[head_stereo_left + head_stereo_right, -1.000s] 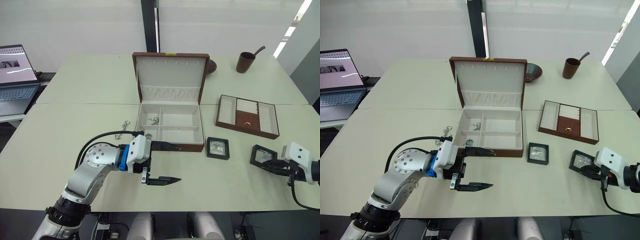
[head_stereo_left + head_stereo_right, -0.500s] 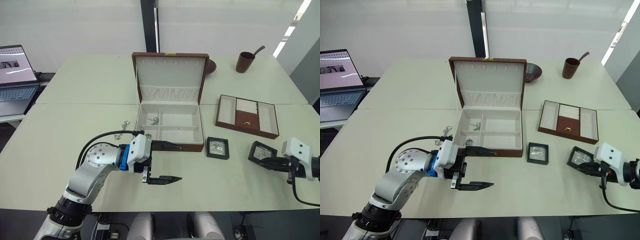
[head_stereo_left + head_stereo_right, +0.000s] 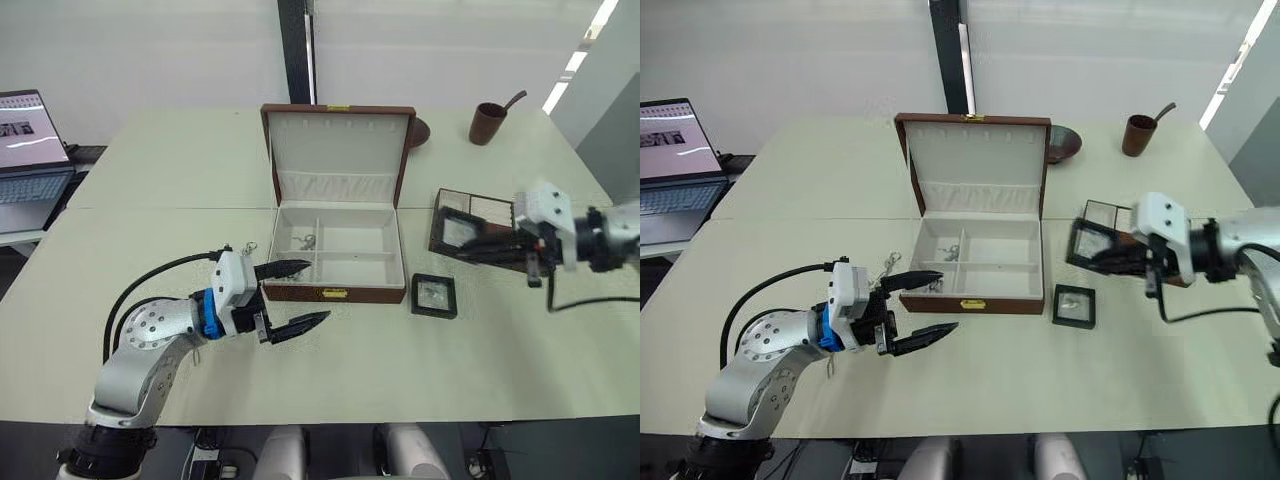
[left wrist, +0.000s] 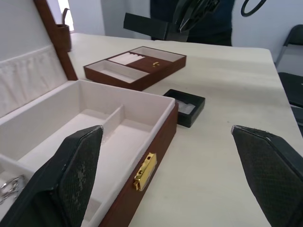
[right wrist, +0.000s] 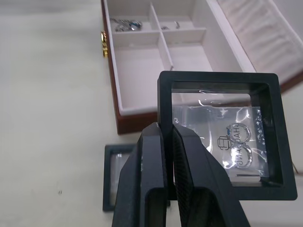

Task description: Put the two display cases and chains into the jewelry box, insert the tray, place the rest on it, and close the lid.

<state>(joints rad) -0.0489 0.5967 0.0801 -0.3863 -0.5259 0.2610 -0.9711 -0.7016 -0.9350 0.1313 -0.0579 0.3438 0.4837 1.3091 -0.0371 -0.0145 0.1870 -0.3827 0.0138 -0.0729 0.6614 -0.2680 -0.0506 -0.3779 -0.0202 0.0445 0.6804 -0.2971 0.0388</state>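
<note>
Right wrist view: the right gripper point(image 5: 169, 142) is clamping the black frame edge of one display case point(image 5: 227, 135), its two fingers pressed nearly together on the rim. The case is being held in the air, its clear window showing silvery rings inside. In the left eye view this held case point(image 3: 458, 230) is hanging at center right of the frame, in front of the tray point(image 3: 490, 212), which is resting on the table point(image 3: 150, 170) to the right of the jewelry box point(image 3: 338, 250).

The jewelry box is sitting at center frame with its lid point(image 3: 338, 150) standing upright and open. A chain point(image 3: 305, 241) is lying in the rear left compartment. A second display case point(image 3: 434, 295) is lying flat on the table just beside the box's front right corner.

The left gripper point(image 3: 298, 297) is hovering at lower left of center, near the box's front left corner, fingers spread wide and holding nothing. Another chain point(image 3: 889, 265) is lying on the table just behind it.

A laptop point(image 3: 30, 150) is sitting at the left edge. A brown cup point(image 3: 486, 122) is standing at upper right.
</note>
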